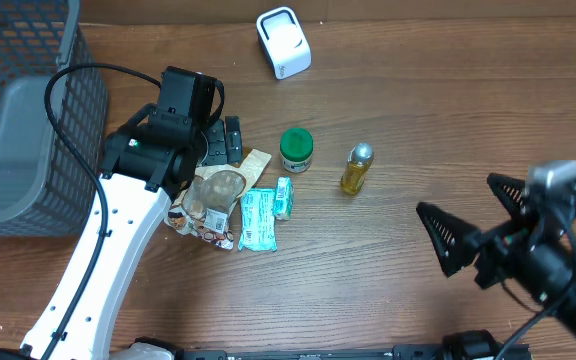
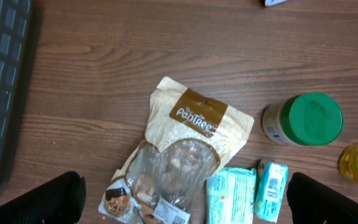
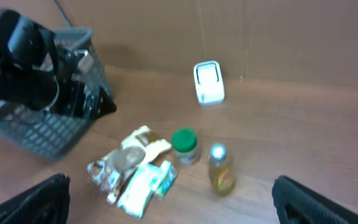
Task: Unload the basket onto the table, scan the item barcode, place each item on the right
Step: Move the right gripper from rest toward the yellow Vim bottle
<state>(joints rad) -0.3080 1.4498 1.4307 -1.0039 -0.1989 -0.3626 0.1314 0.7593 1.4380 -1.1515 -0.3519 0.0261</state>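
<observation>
Several items lie in a cluster on the wooden table. A beige snack pouch (image 1: 218,195) (image 2: 191,146) with a clear window lies beside two teal packets (image 1: 260,218) (image 2: 232,196). A green-lidded jar (image 1: 296,149) (image 2: 306,118) and a small yellow bottle (image 1: 356,168) (image 3: 221,169) stand to their right. The white scanner (image 1: 283,42) (image 3: 208,82) stands at the back. My left gripper (image 1: 218,148) (image 2: 185,205) hovers open well above the pouch, holding nothing. Well right of the bottle, my right gripper (image 1: 470,215) (image 3: 176,205) is open and empty.
A grey wire basket (image 1: 8,120) (image 3: 42,130) with a grey bin inside stands at the far left. A black cable (image 1: 68,110) loops from the left arm over the basket's edge. Bare wood lies between the bottle and the right arm.
</observation>
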